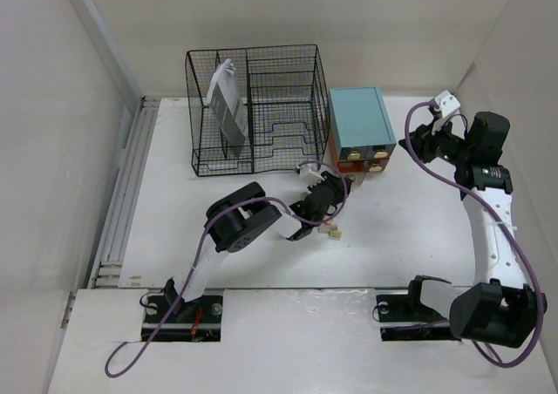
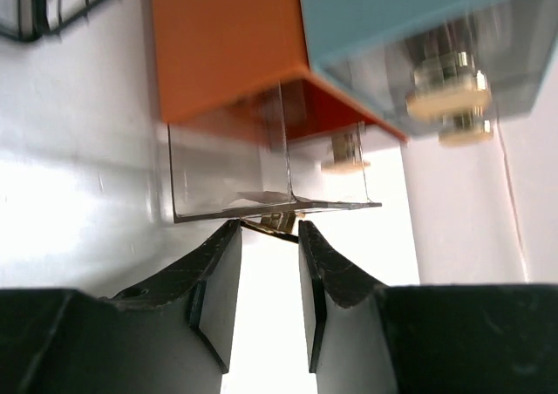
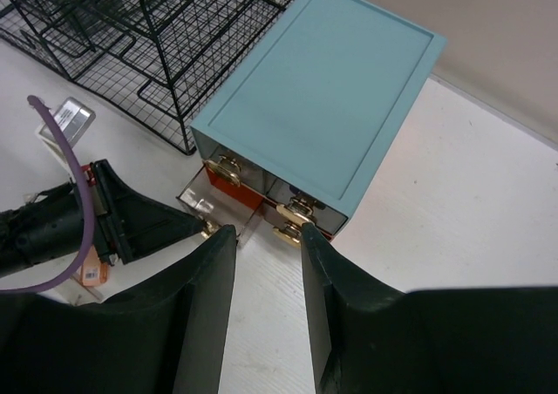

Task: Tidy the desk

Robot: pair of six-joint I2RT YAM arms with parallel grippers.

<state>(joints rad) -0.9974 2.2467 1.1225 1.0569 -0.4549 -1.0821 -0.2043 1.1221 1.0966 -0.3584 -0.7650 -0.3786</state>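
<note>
The white desk carries a teal drawer box with gold knobs. Its lower left clear drawer, orange inside, stands pulled part way out. My left gripper is at that drawer's front, its tips closed on the gold knob; the right wrist view also shows the tip at the knob. My right gripper is open and empty, held above the desk beside the box. In the top view it is to the right of the box.
A black wire-mesh organizer stands left of the box and holds a grey packet. Small loose items lie on the desk under the left arm. Walls close in behind and at both sides.
</note>
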